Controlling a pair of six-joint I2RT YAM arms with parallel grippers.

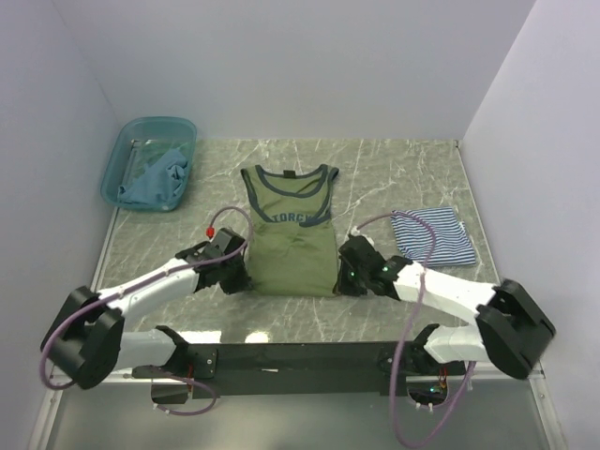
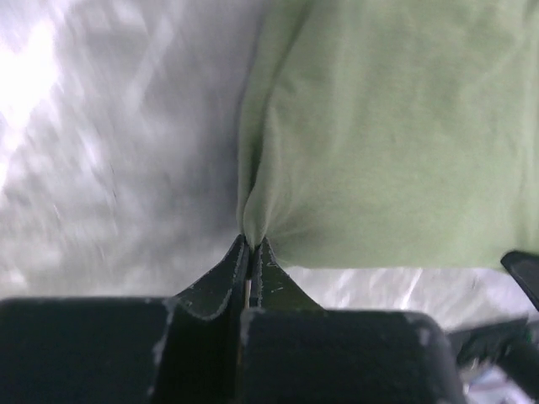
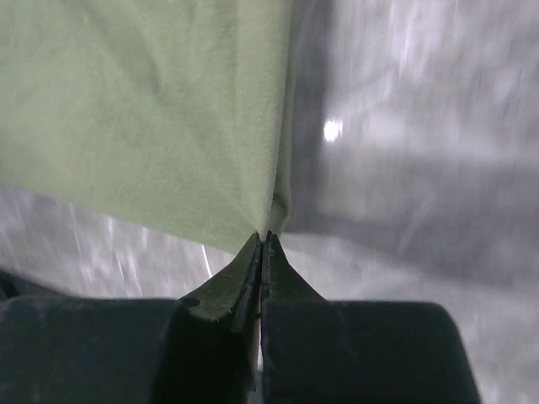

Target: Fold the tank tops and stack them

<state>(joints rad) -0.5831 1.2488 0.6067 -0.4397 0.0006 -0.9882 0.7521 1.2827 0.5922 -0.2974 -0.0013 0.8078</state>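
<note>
The olive green tank top [image 1: 292,234] with dark trim and chest lettering lies flat in the middle of the table, neck away from me. My left gripper [image 1: 246,278] is shut on its near left hem corner; the wrist view shows the olive cloth [image 2: 396,135] pinched between the fingertips [image 2: 250,244]. My right gripper [image 1: 340,278] is shut on the near right hem corner, with the cloth [image 3: 143,109] pinched at the tips [image 3: 265,240]. The striped navy-and-white tank top [image 1: 433,235] lies folded at the right. The teal-blue tank top [image 1: 155,178] lies crumpled in the basin.
A translucent teal plastic basin [image 1: 123,150] stands at the back left corner. White walls close the table at the left, back and right. The arms' dark base bar [image 1: 300,356] runs along the near edge.
</note>
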